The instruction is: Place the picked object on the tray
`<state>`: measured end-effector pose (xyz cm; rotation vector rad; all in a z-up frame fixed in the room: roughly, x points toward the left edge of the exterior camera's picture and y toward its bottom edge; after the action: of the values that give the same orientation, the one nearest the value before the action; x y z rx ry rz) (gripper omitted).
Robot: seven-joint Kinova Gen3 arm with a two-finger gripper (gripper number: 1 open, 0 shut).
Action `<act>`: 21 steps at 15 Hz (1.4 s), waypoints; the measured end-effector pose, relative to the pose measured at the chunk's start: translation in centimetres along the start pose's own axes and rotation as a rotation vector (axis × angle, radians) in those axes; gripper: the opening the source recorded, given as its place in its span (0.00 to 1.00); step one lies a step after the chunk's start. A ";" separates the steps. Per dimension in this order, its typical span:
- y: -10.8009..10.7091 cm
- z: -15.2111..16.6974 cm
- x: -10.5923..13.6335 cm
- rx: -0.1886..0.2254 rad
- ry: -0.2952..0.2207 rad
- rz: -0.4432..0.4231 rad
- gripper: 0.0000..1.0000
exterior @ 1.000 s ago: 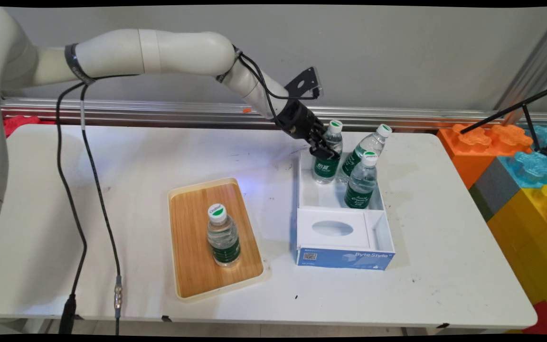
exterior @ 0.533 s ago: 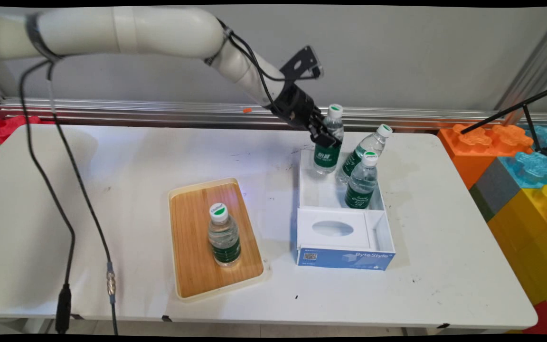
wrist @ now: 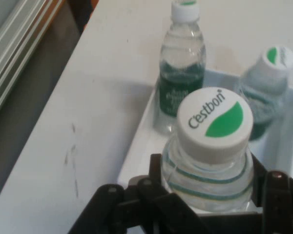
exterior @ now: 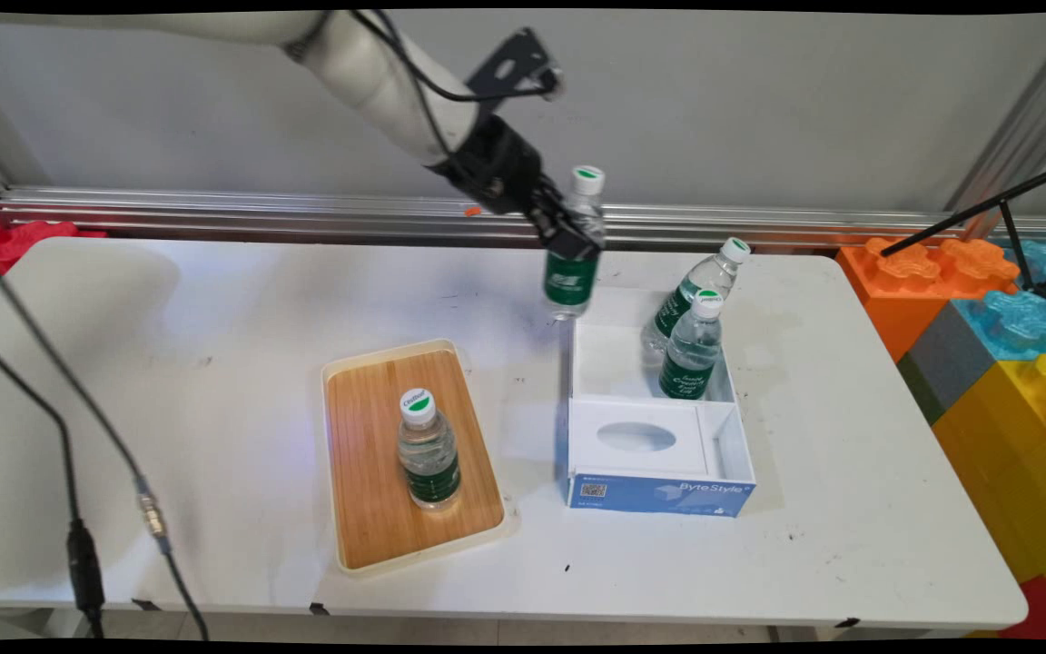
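Observation:
My gripper [exterior: 575, 238] is shut on a clear water bottle [exterior: 572, 263] with a green label and a white cap, held in the air above the left rim of the white and blue box [exterior: 659, 495]. In the hand view the held bottle [wrist: 210, 156] fills the lower middle, its Cestbon cap facing me, with the gripper [wrist: 207, 187] clamped round its body. Two more bottles [exterior: 694, 343] [exterior: 692, 289] stand in the box's far compartment, one leaning; both show in the hand view [wrist: 181, 68] [wrist: 266, 92]. Another bottle [exterior: 427, 450] stands on the wooden tray [exterior: 369, 518].
Large orange, blue and yellow blocks [exterior: 995, 318] are stacked off the table's right end. A black tripod leg [exterior: 977, 213] crosses above them. Black cables [exterior: 78, 509] hang over the table's left side. A metal rail [exterior: 214, 213] runs along the wall behind.
The gripper has lifted the bottle out of the box's far left corner and carried it up and to the left. The other bottles and the tray have not moved.

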<state>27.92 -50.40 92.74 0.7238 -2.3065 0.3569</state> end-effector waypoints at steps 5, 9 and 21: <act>0.4 -6.7 -3.6 0.010 -0.056 -0.006 0.00; -1.2 -10.9 -8.7 0.025 -0.089 0.008 0.00; -4.0 -6.7 -17.7 -0.067 -0.056 0.095 0.00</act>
<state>44.62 -43.63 85.77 0.6002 -2.3995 0.3036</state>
